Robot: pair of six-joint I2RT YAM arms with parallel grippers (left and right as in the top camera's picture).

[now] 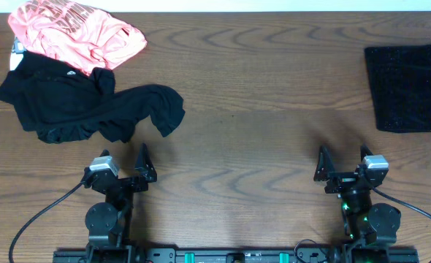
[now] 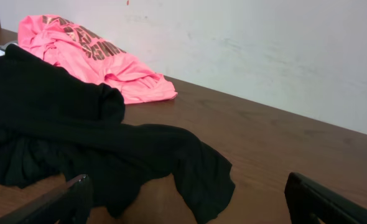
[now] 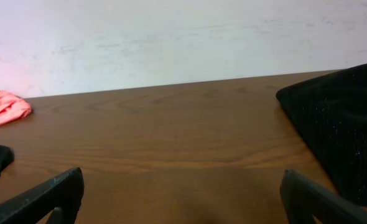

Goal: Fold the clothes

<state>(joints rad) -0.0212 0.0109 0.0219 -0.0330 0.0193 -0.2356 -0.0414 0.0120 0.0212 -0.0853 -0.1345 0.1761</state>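
Bench [image 1: 259,109] is brown wood with stuff at both ends. In the far left corner there's a coral-pink tee [image 1: 77,33] with dark print, all bunched up. A crumpled black garment [image 1: 69,102] lies just in front of it, touching it, with one limp end trailing toward the middle. A sliver of something white [image 1: 14,47] peeks out at the left edge between those two. Way over on the right sits a second black piece [image 1: 409,86], lying flat and squared off, well apart from the pile. Both arms sit at the near edge: left fingers [image 1: 144,164] are spread wide with nothing in them, and right fingers [image 1: 322,162] same deal, wide apart and empty.
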